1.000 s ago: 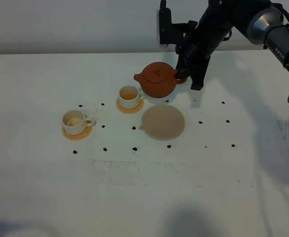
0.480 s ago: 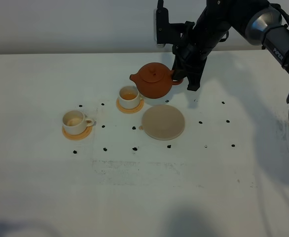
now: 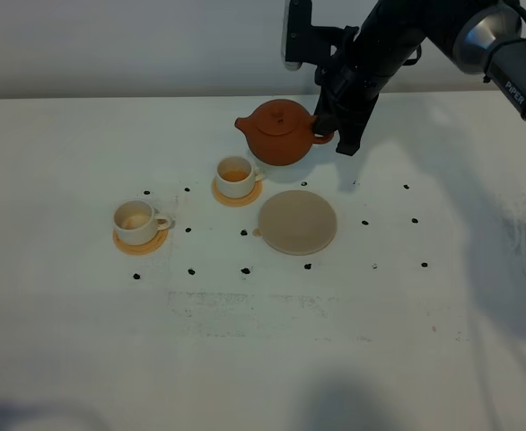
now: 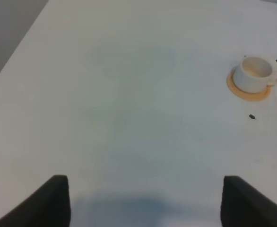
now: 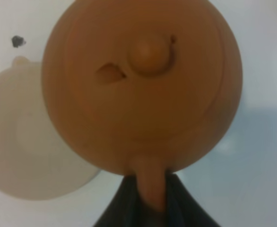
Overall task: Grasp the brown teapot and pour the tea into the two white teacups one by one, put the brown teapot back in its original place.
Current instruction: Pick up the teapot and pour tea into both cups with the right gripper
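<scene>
Over the table's [image 3: 83, 341] far side, our right gripper [image 3: 333, 130] is clamped on the brown teapot's [image 3: 276, 133] handle, off its pale trivet [image 3: 297, 222]; the near teacup [image 3: 236, 173] sits near its spout, the far teacup [image 3: 137, 220] well left. Our left gripper [image 4: 143, 203] gapes, empty.

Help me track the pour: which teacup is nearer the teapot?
The teacup beside the beige trivet, by the teapot's spout; the other teacup sits farther left.

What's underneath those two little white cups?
A small round orange-tan coaster lies under the teacup near the brown teapot, and a second coaster lies under the left teacup. Only their rims show; the cups cover the middles.
</scene>
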